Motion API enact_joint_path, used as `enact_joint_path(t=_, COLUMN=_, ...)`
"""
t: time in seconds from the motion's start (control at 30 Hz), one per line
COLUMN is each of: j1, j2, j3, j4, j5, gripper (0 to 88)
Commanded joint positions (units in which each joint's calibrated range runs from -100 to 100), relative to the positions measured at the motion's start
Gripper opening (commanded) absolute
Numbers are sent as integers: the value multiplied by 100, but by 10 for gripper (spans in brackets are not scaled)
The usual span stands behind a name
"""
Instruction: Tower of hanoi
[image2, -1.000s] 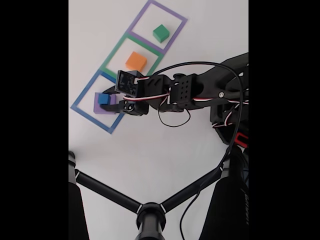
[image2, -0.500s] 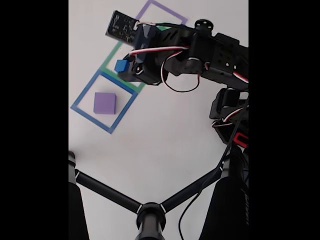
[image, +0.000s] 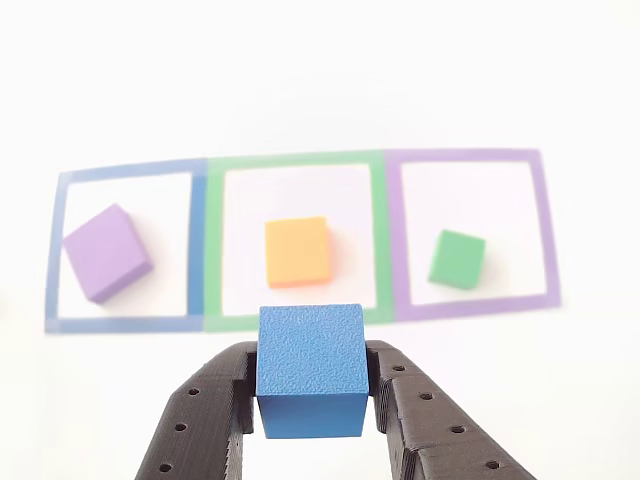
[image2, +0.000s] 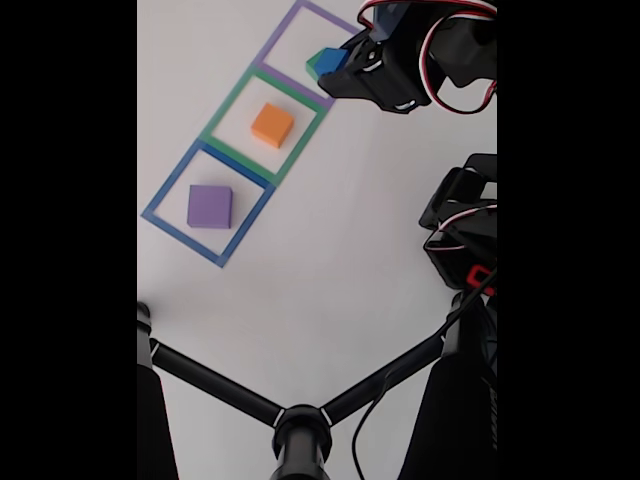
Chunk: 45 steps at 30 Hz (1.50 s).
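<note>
While my pincer (image: 312, 400) pinches the small matte blue plastic cube (image: 311, 365) above the white worktop (image2: 330, 270), I see the green block (image: 457, 259) inside the purple outline (image: 470, 232).

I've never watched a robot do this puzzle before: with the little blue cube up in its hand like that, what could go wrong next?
The hand pinches only the lower part of the blue cube, so it might slip or twist out.

If it is headed for the green block, that top is small; released off-centre, the cube could tumble off.

In the fixed view the hand hangs close over the green block, so a low approach could nudge it within the purple outline.
</note>
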Motion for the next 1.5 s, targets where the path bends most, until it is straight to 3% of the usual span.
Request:
enact_joint_path(t=0.0, j1=402, j2=-178, j3=-249, j4=75, j5=0, gripper=42)
enact_joint_path(t=0.5, j1=1428, j2=-356, j3=-149, j4=180, j5=0, gripper=41)
enact_joint_path(t=0.67, j1=1869, j2=-582, j3=642, j4=-346, j5=0, gripper=43)
enact_joint_path(t=1.0, j1=2329, j2=-1123, j3=4369, j4=-3933, j5=0, gripper=46)
enact_joint_path(t=1.33, j1=2511, j2=-880, j3=7133, j4=-7625, j5=0, gripper=42)
enact_joint_path(t=1.47, j1=2425, j2=-517, j3=7597, j4=-8556, j5=0, gripper=42)
